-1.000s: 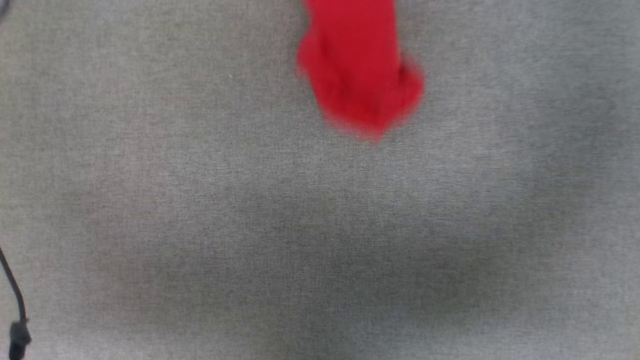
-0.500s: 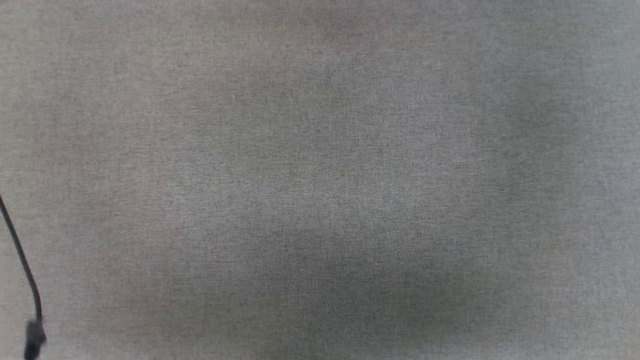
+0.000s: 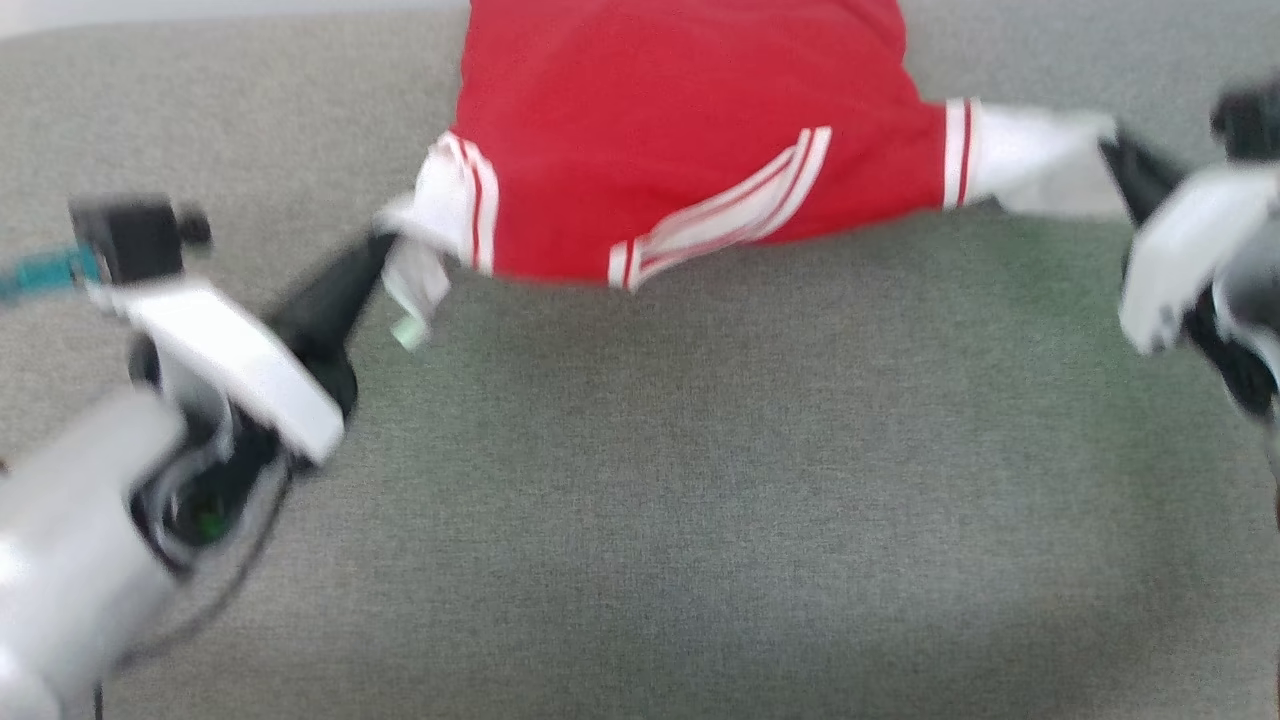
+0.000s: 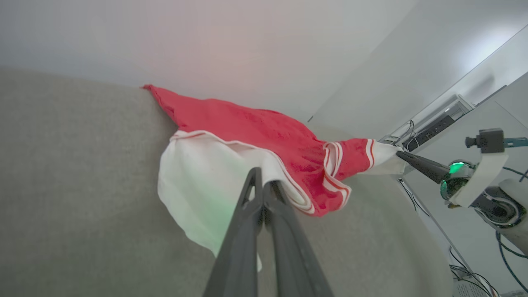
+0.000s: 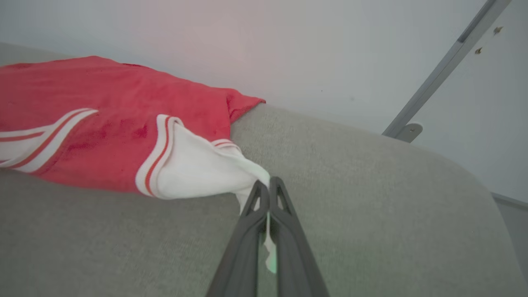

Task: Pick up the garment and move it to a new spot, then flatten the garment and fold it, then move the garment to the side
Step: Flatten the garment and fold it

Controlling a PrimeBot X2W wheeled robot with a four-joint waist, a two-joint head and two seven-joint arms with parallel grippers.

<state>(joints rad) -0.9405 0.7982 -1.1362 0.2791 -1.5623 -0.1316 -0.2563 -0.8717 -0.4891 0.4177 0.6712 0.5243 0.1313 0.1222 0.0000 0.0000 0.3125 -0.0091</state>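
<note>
One garment (image 3: 680, 130), a red shirt with two white sleeves, lies spread across the far part of the grey counter (image 3: 700, 480), its red body reaching the far edge. Two pincers hold it, one at each sleeve. The left pincer (image 3: 385, 248) is clamped tight on the white cloth of the sleeve at the robot's left, its two dark fingers pressed together with the fabric bunched between them. The right pincer (image 3: 1112, 152) is likewise closed on the tip of the other sleeve, a strip of white cloth caught between its two fingers. The shirt is stretched sideways between the two grips. Red-and-white stripe trim marks both sleeve seams, and one striped collar band (image 3: 725, 215) lies along the near edge of the red body.
</note>
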